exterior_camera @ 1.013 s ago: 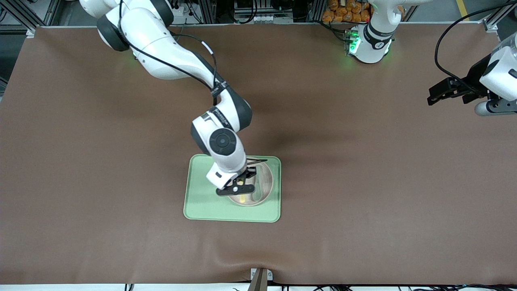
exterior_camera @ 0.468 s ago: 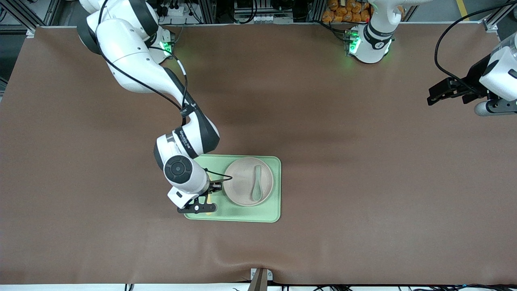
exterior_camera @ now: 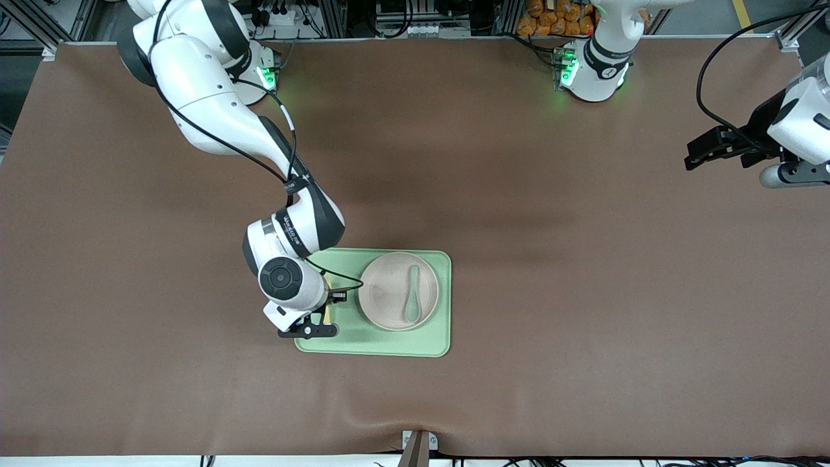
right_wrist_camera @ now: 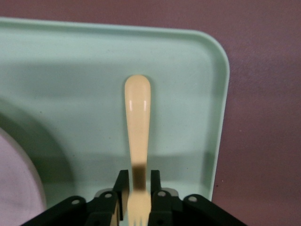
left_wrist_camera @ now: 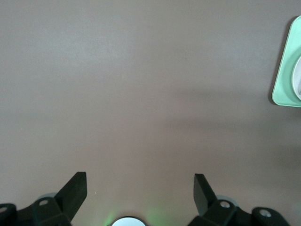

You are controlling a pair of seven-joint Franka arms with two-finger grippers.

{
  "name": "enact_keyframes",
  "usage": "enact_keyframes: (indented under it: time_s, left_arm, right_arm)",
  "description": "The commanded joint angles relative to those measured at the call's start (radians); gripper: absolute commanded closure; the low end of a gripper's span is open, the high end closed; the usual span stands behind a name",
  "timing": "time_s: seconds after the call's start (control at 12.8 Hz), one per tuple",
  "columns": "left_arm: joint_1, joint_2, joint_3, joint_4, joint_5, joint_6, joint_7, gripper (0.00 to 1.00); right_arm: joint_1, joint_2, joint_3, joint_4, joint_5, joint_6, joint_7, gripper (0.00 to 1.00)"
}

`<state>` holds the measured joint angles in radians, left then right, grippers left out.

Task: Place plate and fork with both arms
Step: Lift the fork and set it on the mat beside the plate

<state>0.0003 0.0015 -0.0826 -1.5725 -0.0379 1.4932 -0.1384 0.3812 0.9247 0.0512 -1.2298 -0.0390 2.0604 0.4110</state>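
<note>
**A:** Starting at the right gripper (exterior_camera: 316, 322): down low over the tray (exterior_camera: 389, 347), at the corner nearest the front camera on the right arm's end. Fingers (right_wrist_camera: 121, 184) opening around the fork (right_wrist_camera: 137, 136), a little apart just above the tines.

**B:** Agreed on the fingers. Pale yellow handle sticking straight out from between the fingers, rounded end pointing along the tray floor. Touching the tray or just above it? Cannot tell from the right wrist view. Only a sliver of yellow visible in the front view, tucked under the wrist.

**A:** Moving outward now. Light green tray, rectangular, rounded corners, lying on the brown table cover (exterior_camera: 583, 292). On it, toward the left arm's end, the plate (exterior_camera: 389, 292): round, off-white, flat inside the tray. Just beside the gripper, not touching it.

**B:** And on the plate, a grey-green spoon (exterior_camera: 412, 301), bowl toward the front camera, handle pointing toward the robots' bases. Edge of the plate (right_wrist_camera: 19, 179) also showing in the right wrist view, close beside the fork.

**A:** Over to the left gripper (exterior_camera: 703, 152): up in the air over the table's end by the left arm, well apart from the tray. Waiting there.

**B:** Fingers (left_wrist_camera: 75, 188) spread wide, nothing between them but bare brown cover. Corner of the tray (left_wrist_camera: 282, 89) just peeking in at the frame's edge in the left wrist view.
</note>
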Motion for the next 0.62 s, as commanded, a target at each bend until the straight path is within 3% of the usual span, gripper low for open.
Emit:
enact_keyframes:
  time_s: [0.0, 0.16, 0.31, 0.55]
  left_arm:
    - [-0.002, 0.0, 0.0, 0.005, 0.012, 0.005, 0.017, 0.0]
    - [0.0, 0.0, 0.0, 0.005, 0.01, 0.005, 0.017, 0.0]
    - [0.0, 0.002, 0.0, 0.005, 0.012, 0.005, 0.017, 0.0]
    - [-0.003, 0.005, 0.0, 0.005, 0.013, 0.005, 0.017, 0.0]
  right_arm:
    - [-0.012, -0.044, 0.013, -0.063, 0.01, 0.015, 0.003, 0.25]
    - [-0.016, -0.058, 0.013, -0.044, 0.008, 0.001, -0.004, 0.16]
    - [-0.041, -0.095, 0.015, -0.031, 0.013, -0.089, -0.011, 0.0]
    - [-0.113, -0.157, 0.026, 0.053, 0.048, -0.219, -0.029, 0.0]
